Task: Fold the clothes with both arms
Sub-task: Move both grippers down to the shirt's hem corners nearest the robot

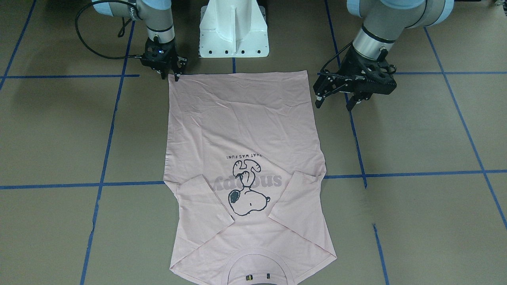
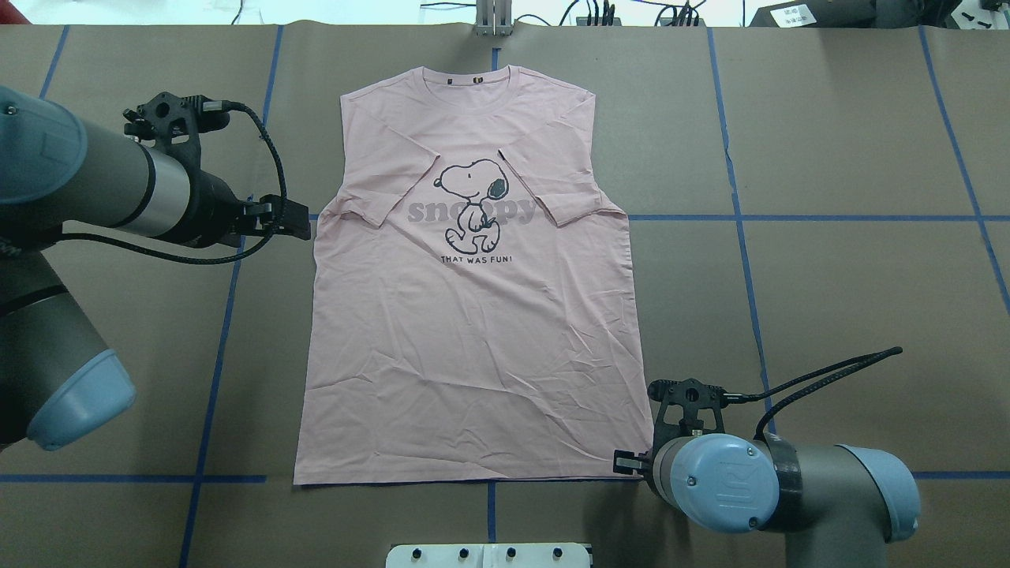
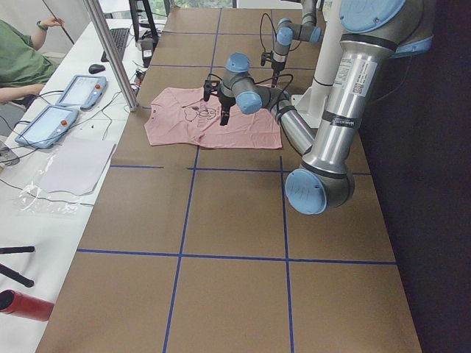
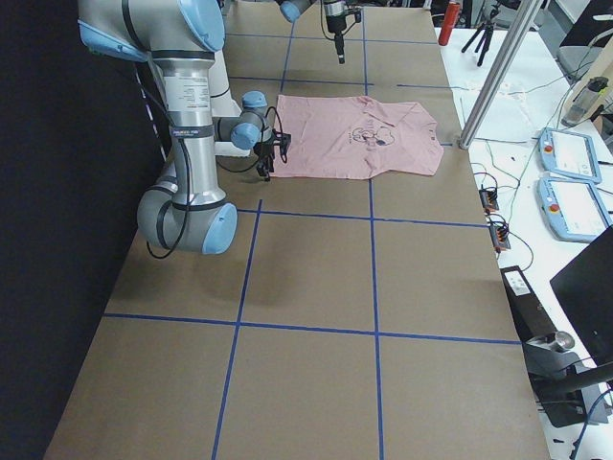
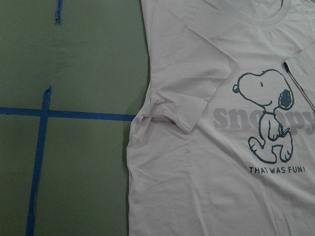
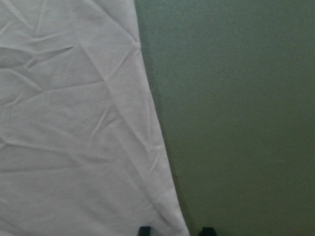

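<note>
- Pink tee (image 2: pixel 473 339) is spread flat on the brown desk (image 2: pixel 828 276), print (image 2: pixel 473 201) up. The collar (image 2: pixel 465 77) is at the far side and the hem is toward the robot.
- Both sleeves (image 2: pixel 371 201) are folded in over the chest, but they stop just short of the grey lettering on each side.
- From the front-facing camera the collar is chopped off by the bottom of the frame.
- Right gripper (image 1: pixel 171 77) sits down low at the hem corner on the robot's right. It's not clamped; the jaws stand apart.
- The overhead shot hides most of it behind its own wrist.
- Its wrist camera is soft and only catches the two fingertips (image 6: pixel 143 230) at the bottom edge. The corner of the cloth ends between them, and I can't tell if they touch the fabric.
- Left gripper (image 1: pixel 334 107) hangs above the desk just off the tee's left side edge, jaws spread wide, nothing in them.
- Its own camera shows no fingers at all, just the left edge, the folded sleeve and the print.
- The side edges and hem look pretty straight, with some wrinkles in the lower half.
- Bare brown desk with blue tape lines (image 2: pixel 789 217) runs on both sides of the tee, with more of it to the robot's right.
</note>
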`<state>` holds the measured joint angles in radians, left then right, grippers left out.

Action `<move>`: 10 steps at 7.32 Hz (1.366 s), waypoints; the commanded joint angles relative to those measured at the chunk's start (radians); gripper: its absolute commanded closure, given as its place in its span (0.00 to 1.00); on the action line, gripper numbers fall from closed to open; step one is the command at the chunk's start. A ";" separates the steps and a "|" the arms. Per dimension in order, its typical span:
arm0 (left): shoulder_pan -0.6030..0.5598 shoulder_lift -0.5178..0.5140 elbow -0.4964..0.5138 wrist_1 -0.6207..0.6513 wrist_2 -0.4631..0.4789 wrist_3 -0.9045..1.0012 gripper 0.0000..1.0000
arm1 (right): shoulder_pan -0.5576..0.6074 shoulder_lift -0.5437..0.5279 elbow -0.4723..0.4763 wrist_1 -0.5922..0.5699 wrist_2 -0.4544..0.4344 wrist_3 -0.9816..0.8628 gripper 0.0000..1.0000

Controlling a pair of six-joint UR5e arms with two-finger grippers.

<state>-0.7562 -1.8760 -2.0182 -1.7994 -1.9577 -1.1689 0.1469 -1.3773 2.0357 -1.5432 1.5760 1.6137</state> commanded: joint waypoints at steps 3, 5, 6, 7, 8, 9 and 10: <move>0.000 -0.006 0.002 0.002 0.000 -0.005 0.00 | 0.003 0.001 0.038 0.002 -0.007 0.005 1.00; 0.011 0.018 -0.010 0.017 0.006 -0.142 0.00 | 0.031 0.033 0.063 0.000 0.002 0.002 1.00; 0.106 0.067 -0.039 0.014 0.051 -0.296 0.00 | 0.039 0.049 0.064 0.000 0.002 0.000 1.00; 0.224 0.089 -0.048 0.017 0.159 -0.424 0.00 | 0.045 0.061 0.066 0.000 0.002 0.000 1.00; 0.314 0.103 -0.047 0.023 0.207 -0.540 0.00 | 0.049 0.073 0.064 0.000 -0.001 0.000 1.00; 0.407 0.118 -0.048 0.025 0.264 -0.642 0.00 | 0.054 0.073 0.063 0.000 0.001 0.000 1.00; 0.479 0.118 -0.042 0.064 0.304 -0.710 0.00 | 0.059 0.075 0.064 0.000 0.001 0.000 1.00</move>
<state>-0.3846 -1.7670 -2.0634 -1.7674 -1.7171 -1.7661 0.1991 -1.3061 2.0995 -1.5432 1.5767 1.6138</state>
